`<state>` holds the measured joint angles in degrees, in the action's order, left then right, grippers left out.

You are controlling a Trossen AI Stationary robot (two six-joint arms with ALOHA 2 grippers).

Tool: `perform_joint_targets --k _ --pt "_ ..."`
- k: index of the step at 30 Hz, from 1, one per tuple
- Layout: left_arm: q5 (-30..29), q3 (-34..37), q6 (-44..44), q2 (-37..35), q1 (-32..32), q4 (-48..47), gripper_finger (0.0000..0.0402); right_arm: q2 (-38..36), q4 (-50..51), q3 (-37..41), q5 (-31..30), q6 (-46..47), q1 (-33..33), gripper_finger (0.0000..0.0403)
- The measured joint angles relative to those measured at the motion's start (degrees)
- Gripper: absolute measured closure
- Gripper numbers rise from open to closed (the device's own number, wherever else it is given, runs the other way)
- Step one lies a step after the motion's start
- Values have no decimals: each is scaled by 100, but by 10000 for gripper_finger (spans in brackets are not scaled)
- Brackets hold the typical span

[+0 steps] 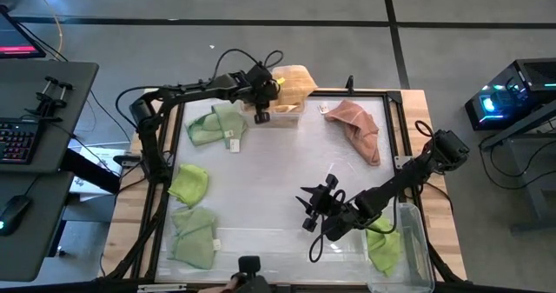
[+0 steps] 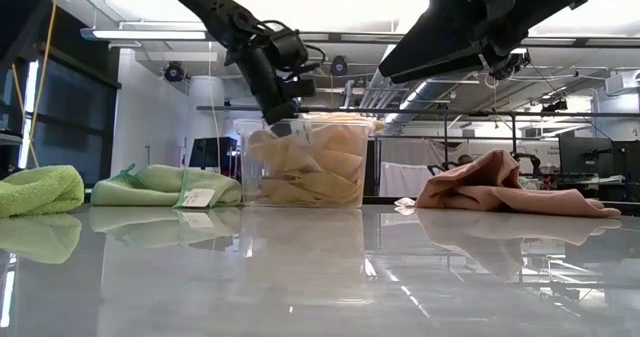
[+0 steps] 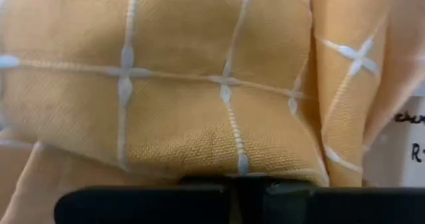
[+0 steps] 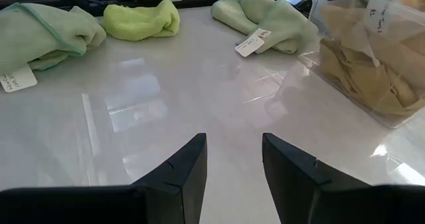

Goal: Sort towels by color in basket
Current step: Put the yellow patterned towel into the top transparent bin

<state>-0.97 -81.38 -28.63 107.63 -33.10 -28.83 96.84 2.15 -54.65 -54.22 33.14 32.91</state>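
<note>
A clear basket (image 2: 310, 124) at the table's far middle holds several mustard yellow checked towels (image 2: 310, 172). My left gripper (image 1: 261, 113) is shut and slants down into the basket's top; its wrist view is filled by yellow cloth (image 3: 166, 104). My right gripper (image 1: 308, 208) hangs open over the bare near middle of the table (image 4: 234, 164). A salmon pink towel (image 1: 358, 128) lies on the table at the far right. Three light green towels lie on the table's left: one far (image 1: 217, 126), one middle (image 1: 189, 184), one near (image 1: 193, 236). My left gripper has its shut fingertips (image 3: 199, 194) against a fold of the topmost yellow towel (image 3: 219, 151) in the basket. It comes from above, slanting down from the table's left. Whether any cloth is caught between the fingers, I cannot tell. The towel lies on the pile below it.
A second clear bin (image 1: 415, 232) at the near right corner holds a green towel (image 1: 382, 249). A raised black frame (image 1: 395, 128) runs around the table top. The middle of the table between the towels is bare.
</note>
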Motion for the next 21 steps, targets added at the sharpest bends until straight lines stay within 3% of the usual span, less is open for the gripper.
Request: perform_joint_targets --k 7,11,13,16,21 --pt "-228 -466 310 -481 401 -915 379 2 42 0 -153 -4 -95 263" --pt "-891 -772 563 -858 678 -1428 374 -61 66 2 -293 -36 -429 263" --pt "-1191 -772 595 -1129 796 -1515 375 -274 201 -21 5 -234 -782 263" --pt "-1164 -460 575 -1531 860 -1366 381 -759 687 -250 753 -631 -1499 263" --pt "-1068 734 740 -2151 799 -393 393 -1480 2080 -787 1721 -761 -3002 263"
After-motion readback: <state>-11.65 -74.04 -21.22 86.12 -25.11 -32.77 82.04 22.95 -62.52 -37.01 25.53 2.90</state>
